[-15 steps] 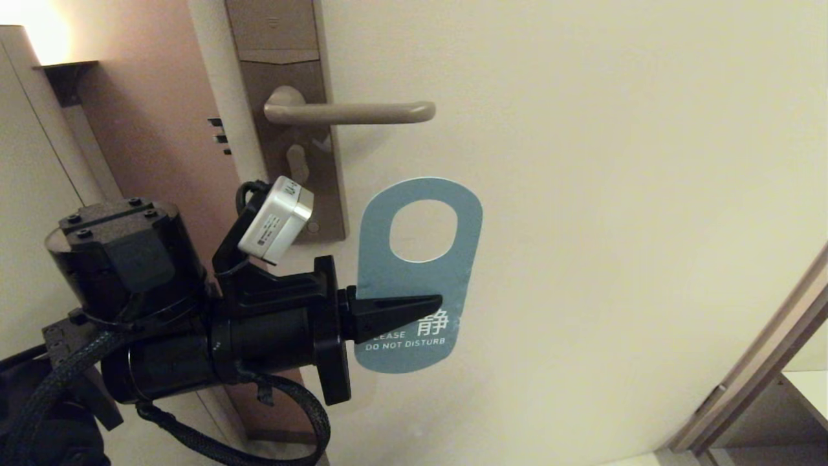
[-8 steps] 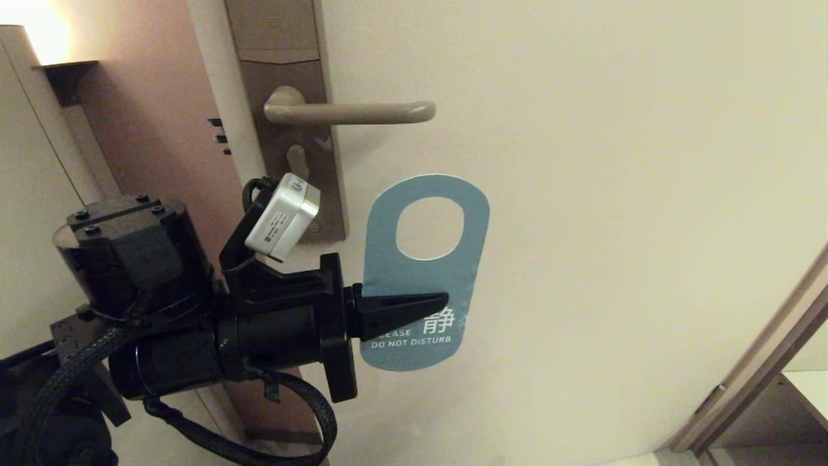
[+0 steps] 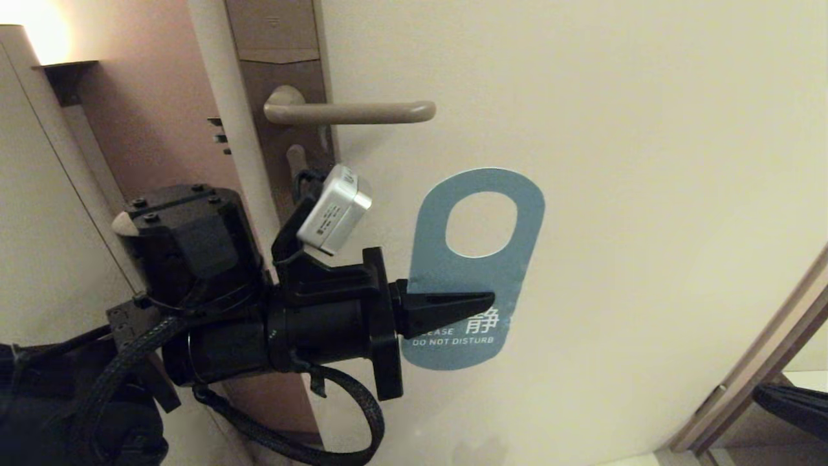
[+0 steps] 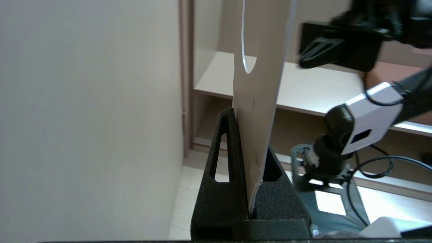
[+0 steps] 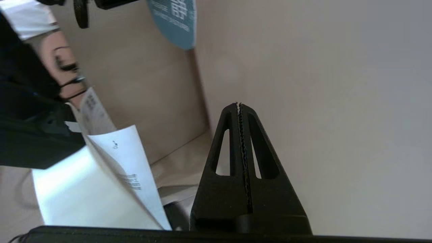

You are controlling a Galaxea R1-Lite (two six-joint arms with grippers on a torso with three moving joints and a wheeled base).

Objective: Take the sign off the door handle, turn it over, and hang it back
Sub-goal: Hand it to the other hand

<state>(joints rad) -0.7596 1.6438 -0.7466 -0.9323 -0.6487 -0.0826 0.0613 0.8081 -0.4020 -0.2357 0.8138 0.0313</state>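
The sign (image 3: 475, 285) is off the door handle (image 3: 349, 112) and hangs in the air below and to the right of it, blue "DO NOT DISTURB" face toward me, oval hole at the top. My left gripper (image 3: 479, 304) is shut on the sign's lower left part, fingers pointing right. In the left wrist view the card (image 4: 260, 101) stands edge-on, pinched between the two black fingers (image 4: 222, 175). My right gripper (image 5: 239, 108) is shut on nothing, low at the right near the door; the sign's blue tip (image 5: 175, 20) shows far ahead of it.
The brown lock plate (image 3: 284, 65) runs up the door's left edge beside a reddish wall (image 3: 142, 116). A wooden frame (image 3: 763, 369) and shelf stand at the lower right, where a dark bit of my right arm (image 3: 792, 398) enters. The door face (image 3: 647, 162) is bare.
My left gripper has carried the sign to the right and slightly up, away from the lock plate. A dark part of my right arm has come into the lower right corner.
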